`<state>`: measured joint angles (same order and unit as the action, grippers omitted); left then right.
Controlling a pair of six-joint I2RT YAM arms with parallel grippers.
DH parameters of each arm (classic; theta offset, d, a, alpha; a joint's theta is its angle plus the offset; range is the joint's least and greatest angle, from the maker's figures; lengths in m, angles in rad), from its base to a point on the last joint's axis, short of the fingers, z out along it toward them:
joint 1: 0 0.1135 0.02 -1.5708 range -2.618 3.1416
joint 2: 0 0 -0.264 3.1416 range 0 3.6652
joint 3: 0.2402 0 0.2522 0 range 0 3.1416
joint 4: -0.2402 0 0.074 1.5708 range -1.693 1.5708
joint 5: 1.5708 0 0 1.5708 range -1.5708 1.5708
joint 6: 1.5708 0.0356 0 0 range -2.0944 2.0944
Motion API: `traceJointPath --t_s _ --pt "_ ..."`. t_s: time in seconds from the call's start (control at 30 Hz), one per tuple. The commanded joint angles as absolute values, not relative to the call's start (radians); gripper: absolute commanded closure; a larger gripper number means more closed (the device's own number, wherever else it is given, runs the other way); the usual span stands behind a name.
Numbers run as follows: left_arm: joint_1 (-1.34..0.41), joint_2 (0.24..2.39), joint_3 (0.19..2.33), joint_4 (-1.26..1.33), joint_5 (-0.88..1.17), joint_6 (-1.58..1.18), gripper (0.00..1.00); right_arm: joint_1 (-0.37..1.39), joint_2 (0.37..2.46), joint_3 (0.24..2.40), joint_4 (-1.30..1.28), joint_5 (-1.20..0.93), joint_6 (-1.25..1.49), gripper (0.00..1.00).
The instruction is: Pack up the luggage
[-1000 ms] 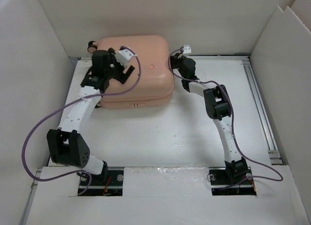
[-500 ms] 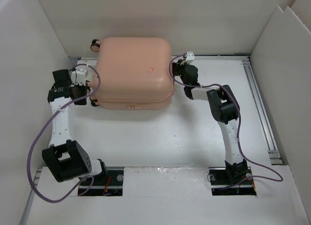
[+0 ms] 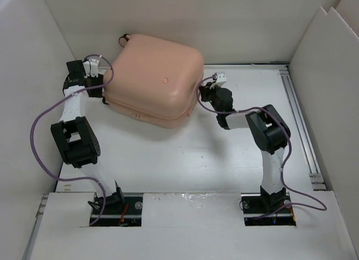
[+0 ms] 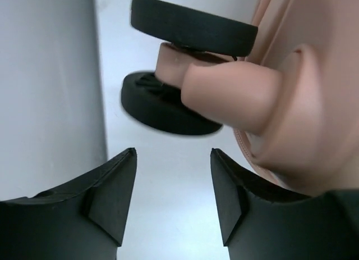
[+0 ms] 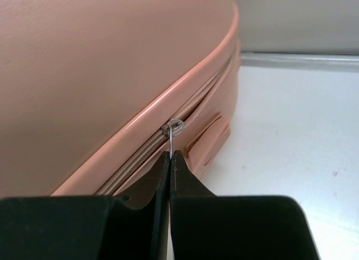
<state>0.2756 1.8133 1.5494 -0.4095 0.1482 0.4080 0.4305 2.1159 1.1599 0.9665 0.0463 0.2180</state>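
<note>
Far left on the desk [image 3: 185,159], that's where your luggage [image 3: 154,74] sits: lid down, lying flat, skewed so one corner points at the back wall [image 3: 168,18] and another toward the middle of the desk. It's the big salmon-pink shell, and both your arms are on it, one at each side.

Your left pincer [image 4: 173,159] is at the luggage's left end, released, jaws standing apart with nothing between them but bare desk. Right ahead of the tips, the wrist view shows a caster wheel [image 4: 168,111], black tyre on a pink hub, with its twin [image 4: 193,30] just above it. They're close to the tips but not touching them.

Over on the right, your right pincer [image 5: 169,156] is clenched tight, and it's grasping the zipper pull [image 5: 174,127]: the thin metal tab runs straight down into the pinch, its ring sitting on the seam [image 5: 146,150] where the two shells meet. From above, that pincer presses in against the luggage's right edge.

The left arm's purple cable [image 3: 39,125] loops out wide toward the side wall.
</note>
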Motion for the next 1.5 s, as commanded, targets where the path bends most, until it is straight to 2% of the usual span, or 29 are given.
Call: traceJointPath --t_s 0.0,0.1,0.2,0.3,0.43,0.47,0.53,0.57,0.7,0.8,0.83,1.03,1.07,1.3,1.47 --pt "0.215 1.783 1.598 -0.296 0.161 0.425 0.47 0.486 1.993 1.094 1.063 -0.034 0.232 1.0" --pt "0.19 1.708 1.588 -0.258 0.161 0.469 0.4 0.537 1.941 1.011 1.04 -0.054 0.232 1.0" --pt "0.147 1.591 1.554 -0.273 0.176 0.581 0.39 0.589 1.901 0.941 1.049 -0.054 0.232 1.0" --pt "0.023 1.528 1.554 -0.473 0.253 0.736 0.39 0.633 1.881 0.919 1.058 -0.045 0.232 1.0" --pt "-0.182 1.406 1.473 -0.698 0.288 0.814 0.39 0.644 1.856 0.896 1.071 -0.044 0.232 1.0" --pt "-0.284 1.387 1.456 -0.76 0.298 0.815 0.39 0.644 1.856 0.896 1.071 -0.044 0.232 1.0" --pt "-0.397 1.358 1.396 -0.791 0.298 0.795 0.39 0.617 1.856 0.887 1.06 -0.044 0.232 1.0" --pt "-0.507 1.348 1.375 -0.782 0.285 0.754 0.39 0.605 1.847 0.887 1.06 -0.044 0.232 1.0" --pt "-0.738 1.382 1.321 -0.707 0.192 0.677 0.35 0.528 1.826 0.877 1.02 -0.069 0.232 1.0" --pt "-0.871 1.461 1.35 -0.632 0.137 0.643 0.35 0.459 1.825 0.919 1.043 -0.207 0.232 1.0" --pt "-0.888 1.48 1.359 -0.605 0.096 0.623 0.35 0.436 1.825 0.94 1.043 -0.304 0.232 1.0" --pt "-0.922 1.658 1.39 -0.361 -0.044 0.594 0.31 0.293 1.825 1.13 0.901 -0.486 0.206 1.0" --pt "-0.922 1.679 1.39 -0.318 -0.131 0.607 0.29 0.293 1.825 1.15 0.885 -0.52 0.195 1.0" --pt "-0.937 1.861 1.408 -0.046 -0.435 0.618 0.23 0.224 1.891 1.285 0.845 -0.623 0.17 1.0" --pt "-0.956 1.997 1.483 0.055 -0.621 0.618 0.18 0.215 1.904 1.308 0.845 -0.609 0.17 1.0"
